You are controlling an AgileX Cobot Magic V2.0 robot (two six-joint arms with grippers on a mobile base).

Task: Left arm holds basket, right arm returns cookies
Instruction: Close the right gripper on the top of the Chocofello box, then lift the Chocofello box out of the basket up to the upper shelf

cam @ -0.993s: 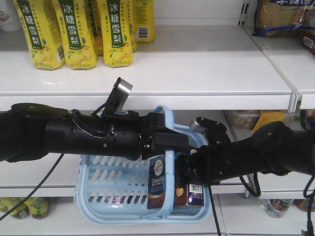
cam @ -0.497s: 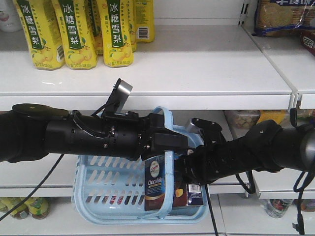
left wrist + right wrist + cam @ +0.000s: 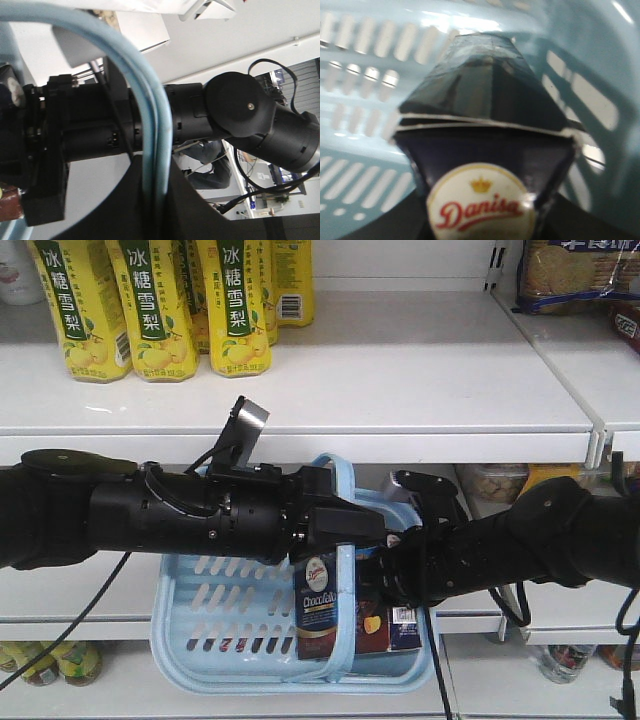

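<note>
L gripper [image 3: 350, 532] is clamped on the hoop handle [image 3: 335, 462] of the light blue basket [image 3: 200, 635], which hangs in front of the shelf [image 3: 420, 390]. R gripper [image 3: 380, 578] is closed round the Danisa cookie box [image 3: 319, 605]; the wrist cam shows the box filling the view btwn dark fingers. Vs 0.5 s ago the box is straighter and a bit higher, and the R arm is slightly raised. The box is inside the basket, so lift-out is prob. just starting and the return to the shelf isn't done.
</note>
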